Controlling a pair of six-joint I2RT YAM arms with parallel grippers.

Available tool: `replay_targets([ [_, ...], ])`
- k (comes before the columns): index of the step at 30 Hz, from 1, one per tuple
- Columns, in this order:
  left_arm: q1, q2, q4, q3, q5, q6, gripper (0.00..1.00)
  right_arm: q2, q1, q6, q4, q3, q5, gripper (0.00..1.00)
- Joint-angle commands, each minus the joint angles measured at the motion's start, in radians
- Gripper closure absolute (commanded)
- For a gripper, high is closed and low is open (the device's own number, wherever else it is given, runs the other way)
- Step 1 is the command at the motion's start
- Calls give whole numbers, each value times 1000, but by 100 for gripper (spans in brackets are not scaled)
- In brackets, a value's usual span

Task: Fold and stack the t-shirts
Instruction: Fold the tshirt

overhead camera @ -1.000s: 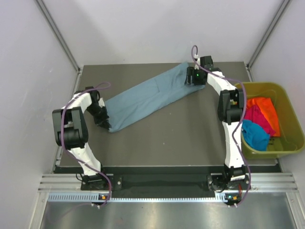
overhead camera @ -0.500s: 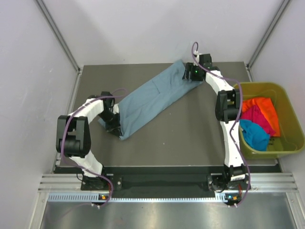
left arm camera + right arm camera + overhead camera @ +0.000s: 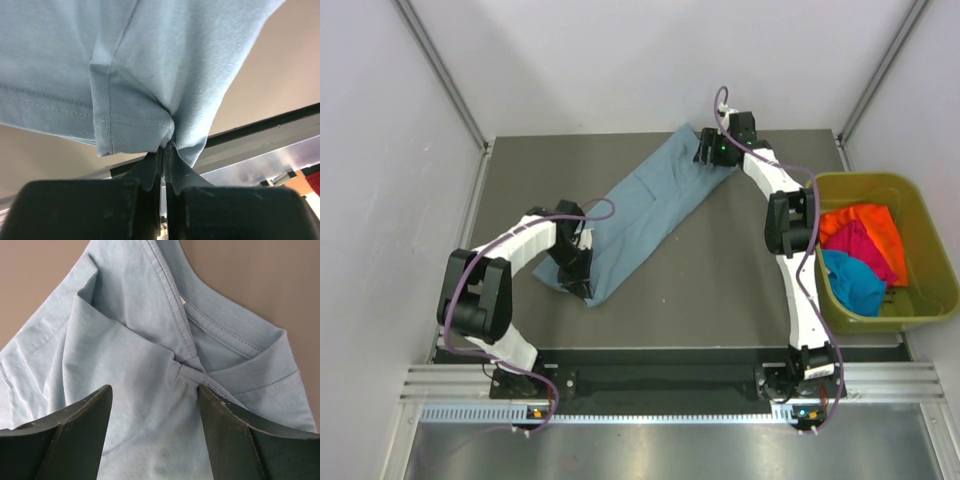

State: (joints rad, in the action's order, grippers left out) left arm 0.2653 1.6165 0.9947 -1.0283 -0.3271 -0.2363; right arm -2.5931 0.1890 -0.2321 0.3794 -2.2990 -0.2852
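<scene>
Grey-blue tee: hem end dragged right and nearer since last frame. One on table, lying diagonal. Left pincer pinching its hem corner, right pincer spread over the collar. Bin on the right holds three: orange tee, magenta tee, turquoise tee.

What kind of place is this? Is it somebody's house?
Probably a robot lab booth, not a house: a left arm and right arm bolted to a table, plain walls close around it, and a bin of t-shirts.

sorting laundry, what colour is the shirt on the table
It's a grey-blue t-shirt, clearest in the top view.
</scene>
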Motion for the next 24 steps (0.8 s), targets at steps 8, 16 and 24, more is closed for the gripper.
replay_targets([
  [8,64,-4,-2,-52,-23,-3,100,128,0,-13,-43,44,10,30],
  [16,64,0,-1,-91,-32,-8,100,384,-68,-93,-19,274,-58,31],
  [24,64,2,-4,-105,-50,-14,100,449,-89,-127,4,486,-97,32],
])
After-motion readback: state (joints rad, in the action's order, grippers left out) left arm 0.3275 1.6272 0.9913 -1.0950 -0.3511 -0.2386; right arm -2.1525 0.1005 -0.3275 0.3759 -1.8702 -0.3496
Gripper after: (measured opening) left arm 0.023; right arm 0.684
